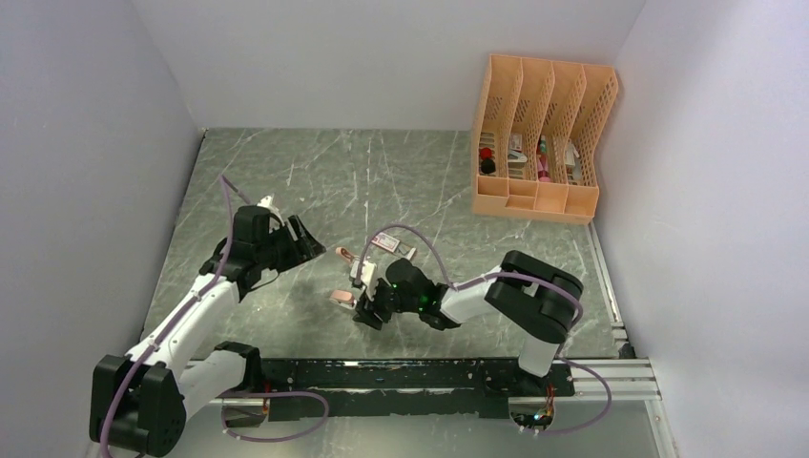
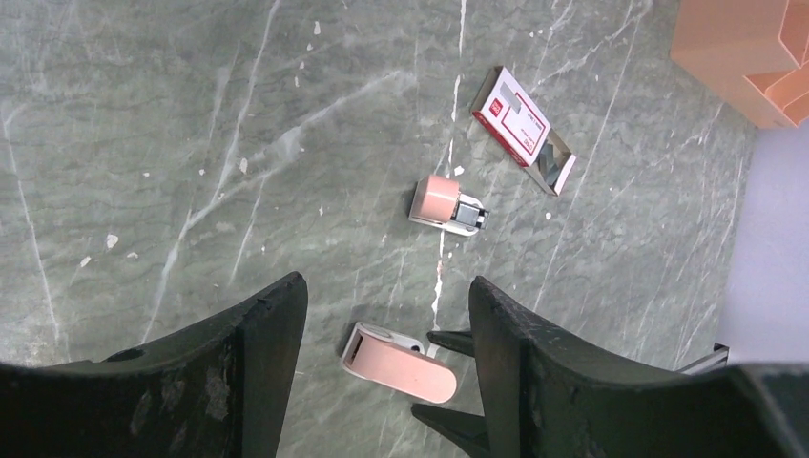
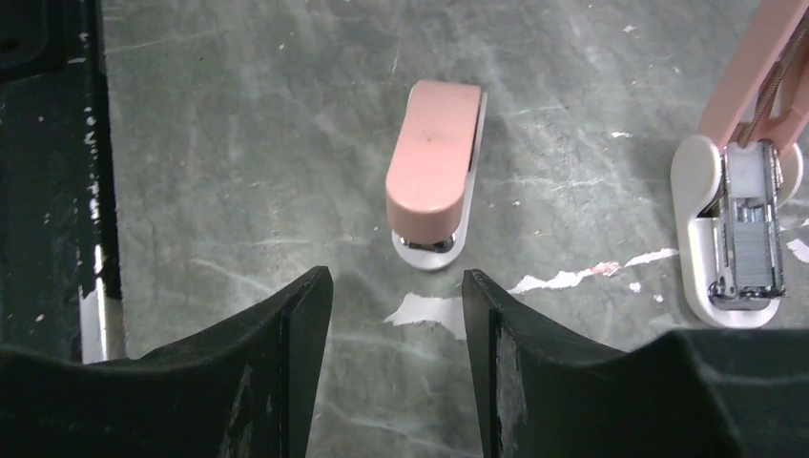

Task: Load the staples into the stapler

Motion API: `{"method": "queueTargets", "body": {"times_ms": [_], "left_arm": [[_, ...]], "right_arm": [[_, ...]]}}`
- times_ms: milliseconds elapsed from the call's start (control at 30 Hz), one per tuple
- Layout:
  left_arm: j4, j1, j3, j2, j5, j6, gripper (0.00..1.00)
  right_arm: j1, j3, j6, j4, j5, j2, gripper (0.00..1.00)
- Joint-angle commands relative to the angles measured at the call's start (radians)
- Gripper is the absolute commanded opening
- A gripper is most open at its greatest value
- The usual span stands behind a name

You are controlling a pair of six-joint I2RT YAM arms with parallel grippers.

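Observation:
A closed salmon-pink stapler (image 3: 436,172) lies flat just beyond my right gripper (image 3: 396,286), which is open and holds nothing. A second stapler (image 3: 735,239) lies to its right with its lid swung up, and a silvery strip of staples (image 3: 751,246) sits in its channel. The red-and-white staples box (image 2: 523,126) lies past both staplers with its grey tray poking out. My left gripper (image 2: 386,291) hovers open above the table and looks down on the closed stapler (image 2: 401,361). In the top view the right gripper (image 1: 363,303) faces that closed stapler (image 1: 340,299).
An orange mesh file organizer (image 1: 539,143) with small items in it stands at the back right. Grey walls close in the marbled table (image 1: 286,172) on three sides. A black rail (image 1: 382,377) runs along the near edge.

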Motion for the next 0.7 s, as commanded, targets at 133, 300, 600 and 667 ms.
{"method": "queueTargets", "body": {"times_ms": [133,300,600,667], "left_arm": [[-0.042,0.014,0.025,-0.030,-0.017,0.035,0.68],[-0.051,0.015,0.033,-0.033,-0.018,0.042,0.68],[-0.079,0.019,0.080,-0.038,-0.026,0.097,0.69],[-0.076,0.020,0.098,-0.043,-0.021,0.126,0.70]], "right_arm": [[0.026,0.049,-0.025,0.061,0.093,0.094,0.55],[0.028,0.081,-0.034,0.067,0.099,0.146,0.45],[0.026,0.081,-0.031,0.061,0.087,0.133,0.12],[0.026,0.076,-0.030,0.050,0.081,0.106,0.08]]}}
